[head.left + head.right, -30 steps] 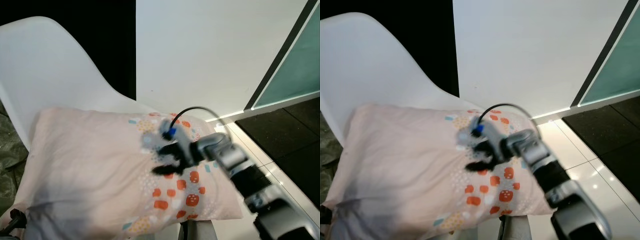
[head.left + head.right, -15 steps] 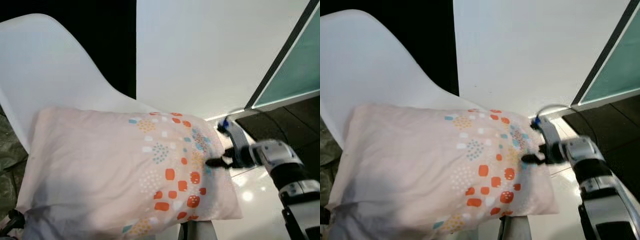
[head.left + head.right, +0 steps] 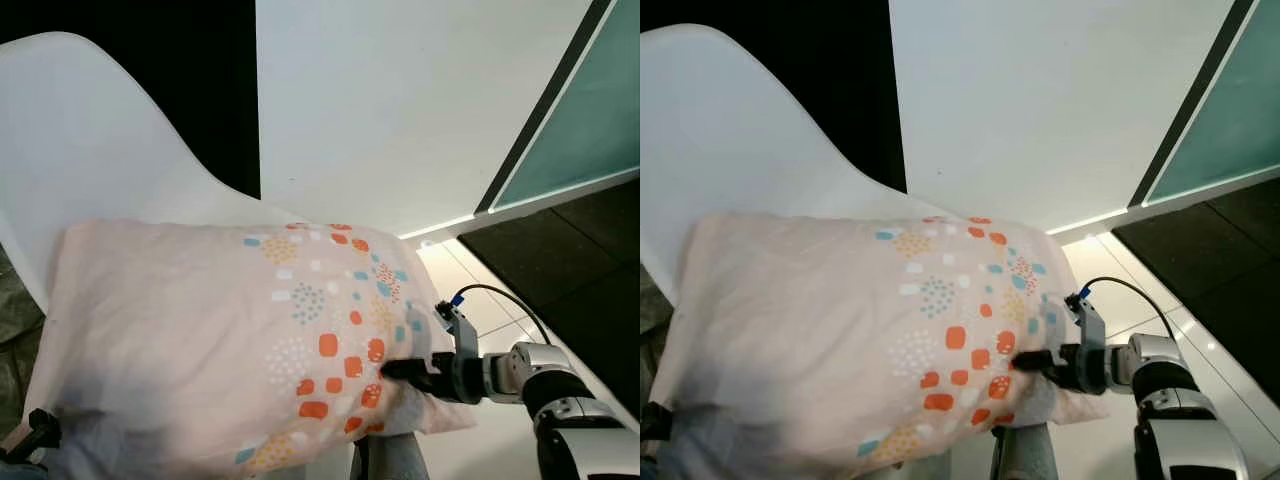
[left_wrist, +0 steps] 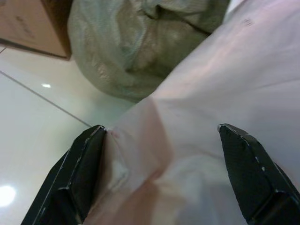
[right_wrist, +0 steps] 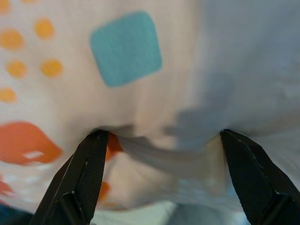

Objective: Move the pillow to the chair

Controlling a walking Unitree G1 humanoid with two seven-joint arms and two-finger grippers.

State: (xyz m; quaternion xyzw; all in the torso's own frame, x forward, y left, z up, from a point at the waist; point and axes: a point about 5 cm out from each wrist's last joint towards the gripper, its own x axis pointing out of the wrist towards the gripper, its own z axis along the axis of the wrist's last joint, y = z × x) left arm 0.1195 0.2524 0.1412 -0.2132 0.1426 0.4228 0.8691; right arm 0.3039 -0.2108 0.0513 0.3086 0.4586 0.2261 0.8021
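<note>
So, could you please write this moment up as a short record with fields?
pillow: pink, dotted at one end, lying across the chair seat
chair: white shell, back rising behind the pillow
right claw: open, fingers pressed into the pillow's patterned end
left claw: open, at the pillow's plain corner
sack: grey-green, on the floor beside the chair
floor: glossy white tiles

The pillow [image 3: 220, 340] is soft matt cloth, pale pink with printed orange and teal patches, creased where it sags. Under it the chair [image 3: 90, 160] is smooth white moulded plastic with a faint sheen. Beside the chair, the floor tiles [image 3: 470, 300] are glossy and reflective.
</note>
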